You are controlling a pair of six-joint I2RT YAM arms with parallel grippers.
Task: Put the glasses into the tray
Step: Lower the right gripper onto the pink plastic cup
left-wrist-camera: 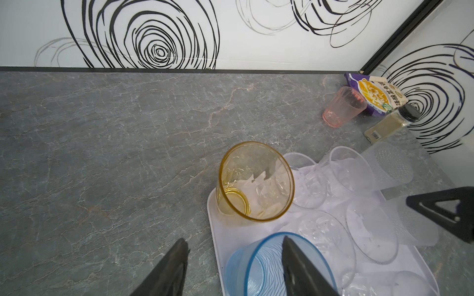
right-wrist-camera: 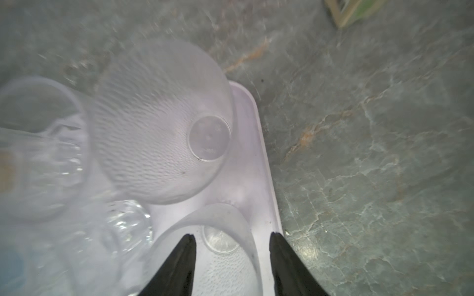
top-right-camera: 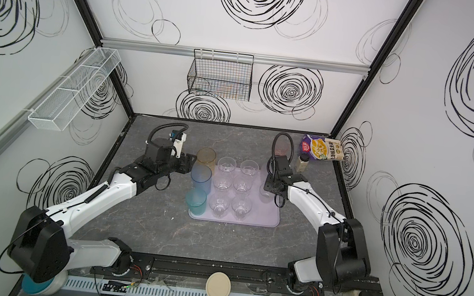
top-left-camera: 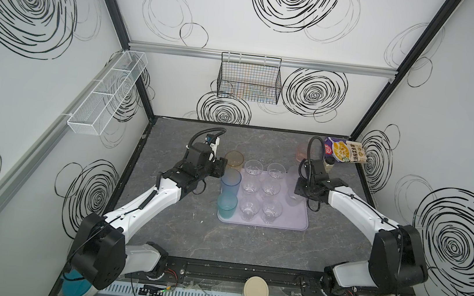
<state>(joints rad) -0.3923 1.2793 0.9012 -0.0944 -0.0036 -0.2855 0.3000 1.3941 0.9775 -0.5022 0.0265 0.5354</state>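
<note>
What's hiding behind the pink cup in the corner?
A purple and cream food packet sits behind the pink see-through tumbler. The tumbler covers part of the packet, so that part cannot be seen.

Tray was pale lilac. Amber glass was see-through yellow-brown; blue glass was pale blue with fine wavy lines; teal glass was blue-green; pink glass was rosy and ribbed. Clear glasses had no tint. Frosted glasses were milky with a fine dimpled pattern. Table was grey with pale and rusty veins. Walls were white with black scribbled spirals. Basket was black wire, shelf white mesh. Packet was purple and yellow. Bottle was cream with a dark cap.
</note>
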